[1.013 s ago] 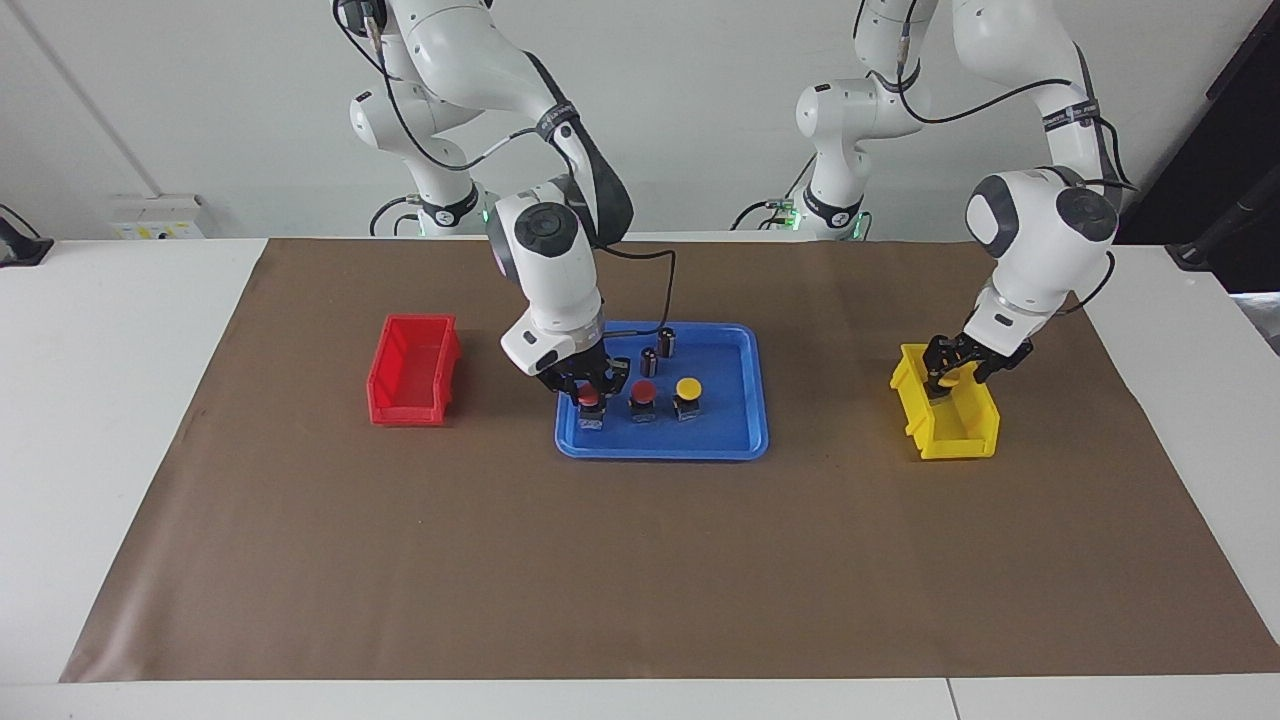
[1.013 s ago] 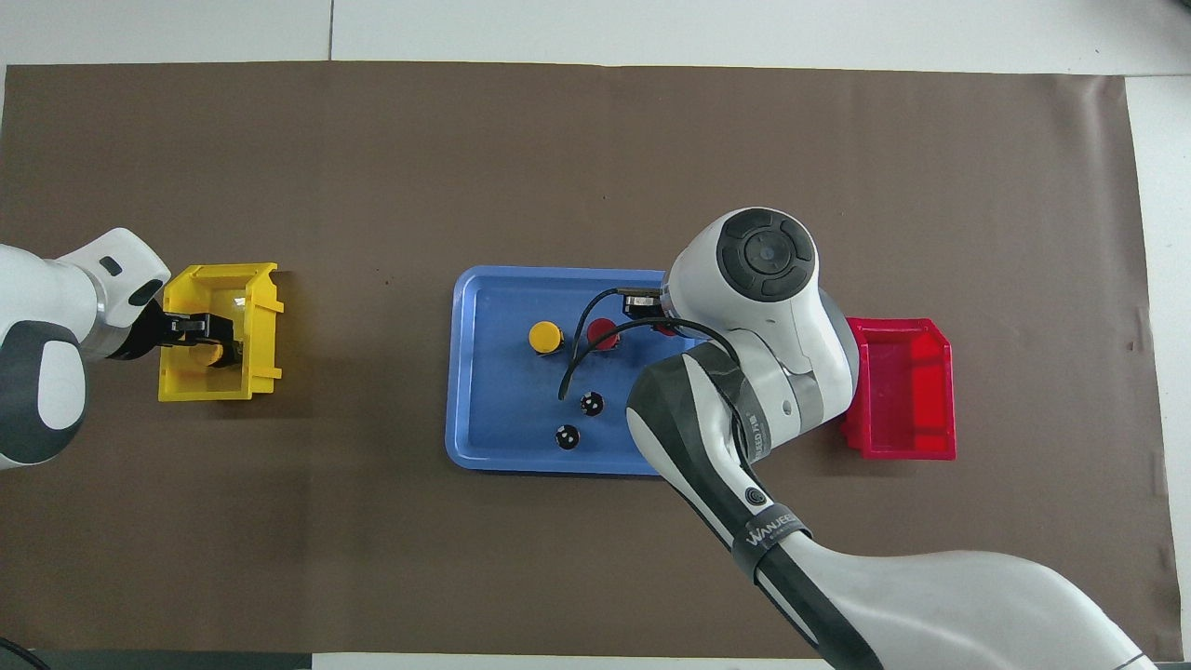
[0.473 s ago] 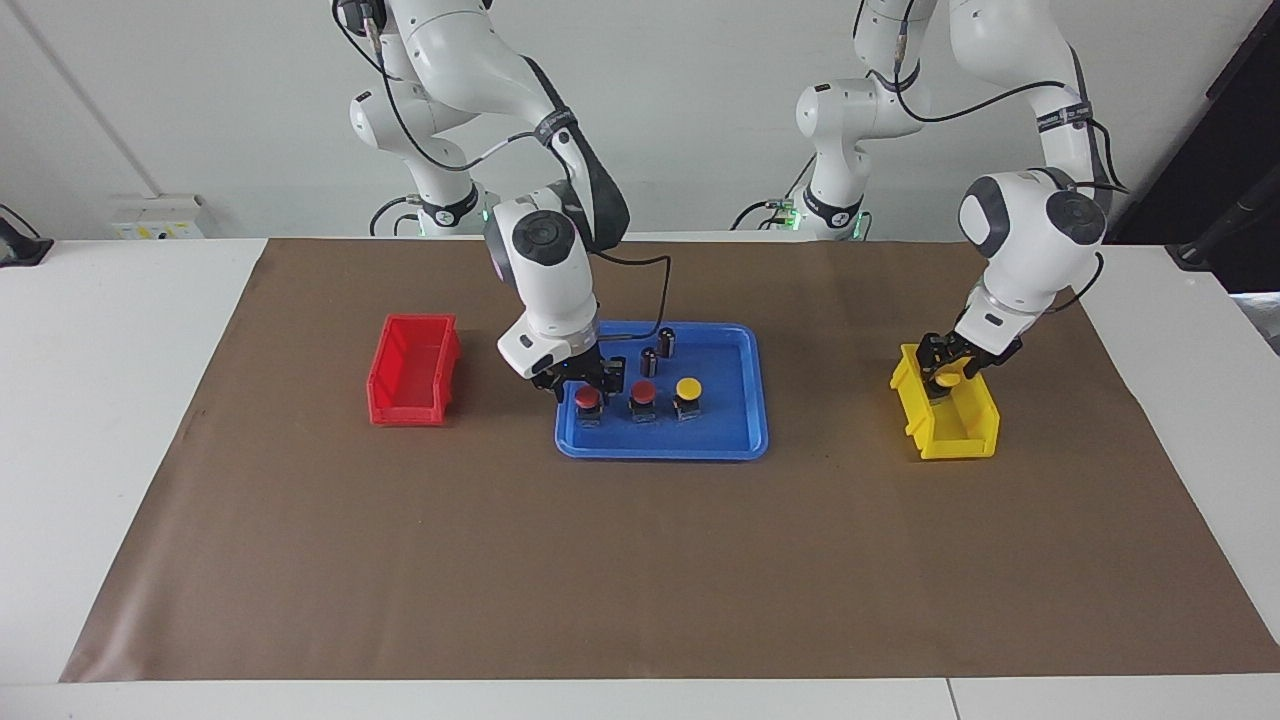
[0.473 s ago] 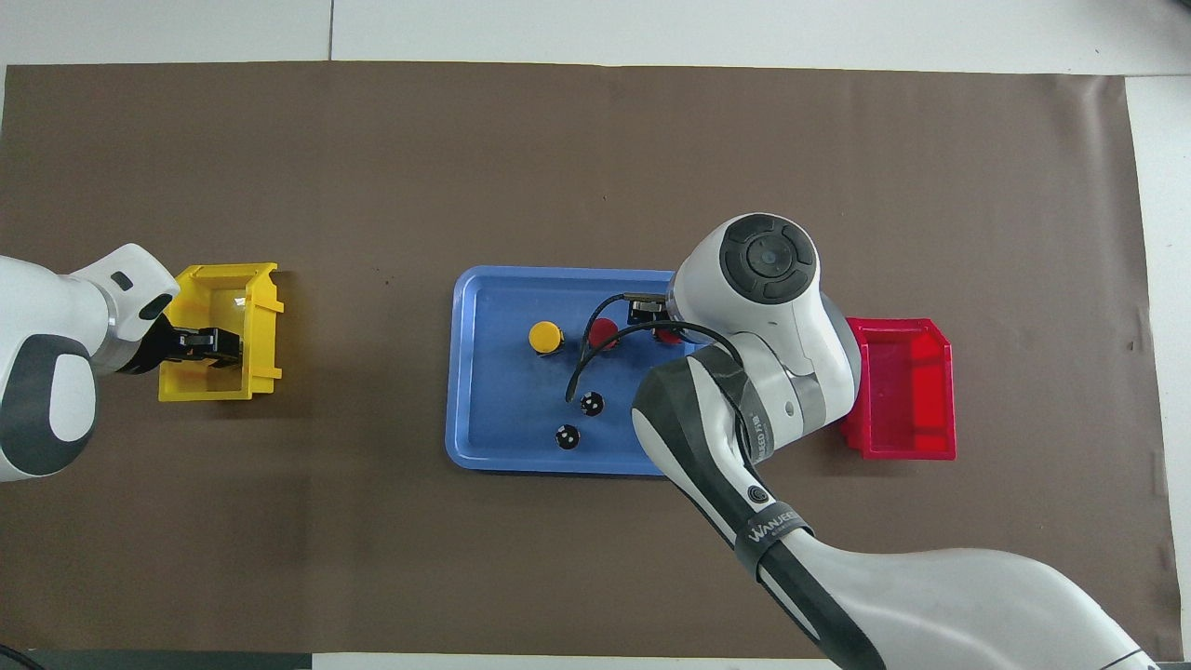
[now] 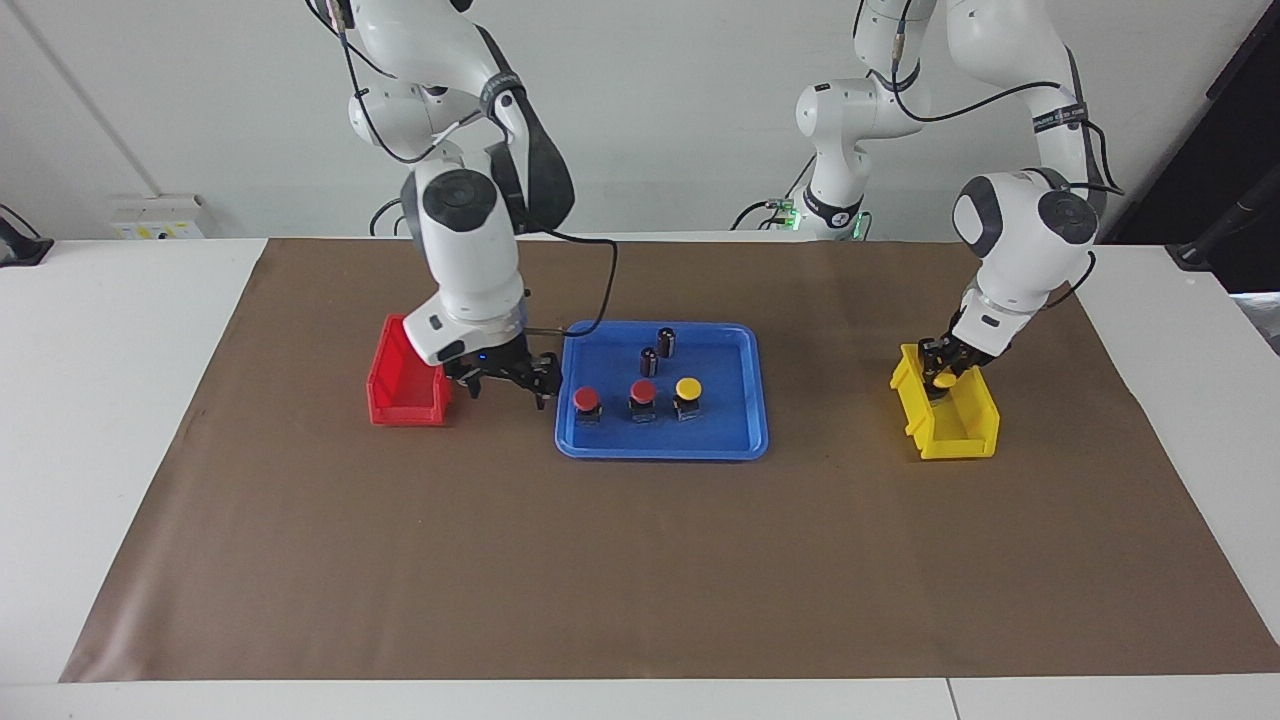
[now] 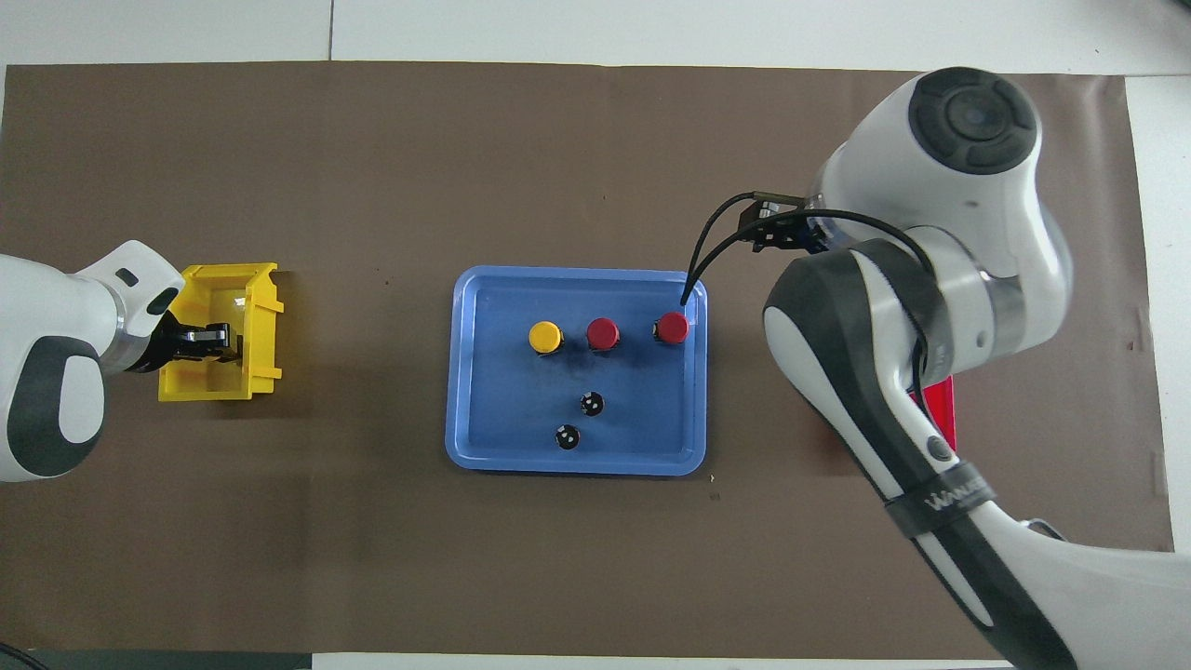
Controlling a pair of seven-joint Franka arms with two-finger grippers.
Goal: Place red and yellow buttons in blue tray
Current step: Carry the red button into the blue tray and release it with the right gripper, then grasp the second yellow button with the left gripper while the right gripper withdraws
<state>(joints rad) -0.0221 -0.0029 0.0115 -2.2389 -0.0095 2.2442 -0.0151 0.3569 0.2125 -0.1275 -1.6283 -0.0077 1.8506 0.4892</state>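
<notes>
Facing view: the blue tray is lying at the middle of the brown mat. Three buttons are standing in a row in it: a red button at the end toward the right arm, a second red button beside it, then a yellow button. Two dark cylinders are standing in the tray nearer to the robots. The right gripper is hanging over the mat between the red bin and the tray, fingers spread wide and holding nothing; the nearest red button is just beside it, apart. The left gripper is reaching into the yellow bin, fingers closed on a second yellow button there, which is well apart from the tray.

Overhead view: the tray is showing the yellow button and the two red buttons in one line, the cylinders nearer to the robots. The left gripper is sitting inside the yellow bin. The right arm's body is covering most of the red bin.
</notes>
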